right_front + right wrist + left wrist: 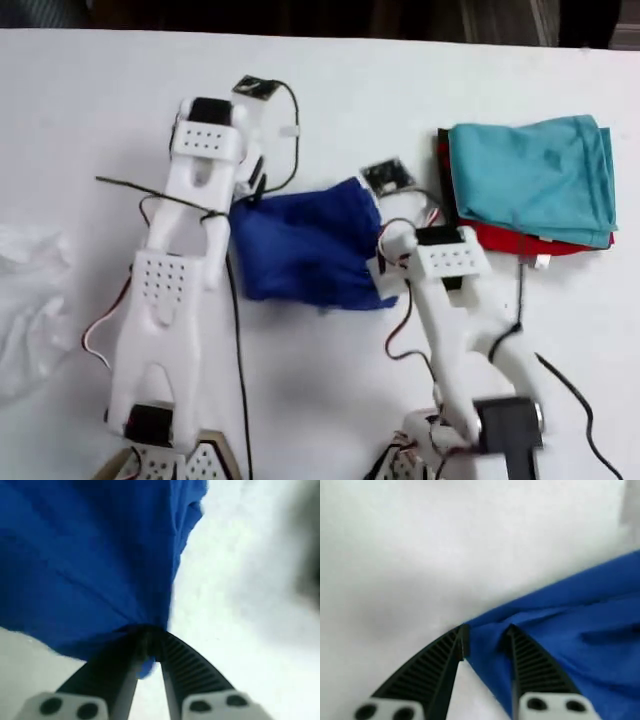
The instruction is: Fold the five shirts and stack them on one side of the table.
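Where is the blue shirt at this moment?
High view: the blue shirt lies midway across the table, left of the folded teal shirt; the right hand pinches its edge.

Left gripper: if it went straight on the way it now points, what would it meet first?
The blue shirt: its edge lies between the left gripper's fingers. Past it, probably only the table.

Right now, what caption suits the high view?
A blue shirt between left claw and right claw, the right claw pinching its edge; a teal shirt stacked on a red shirt nearby.
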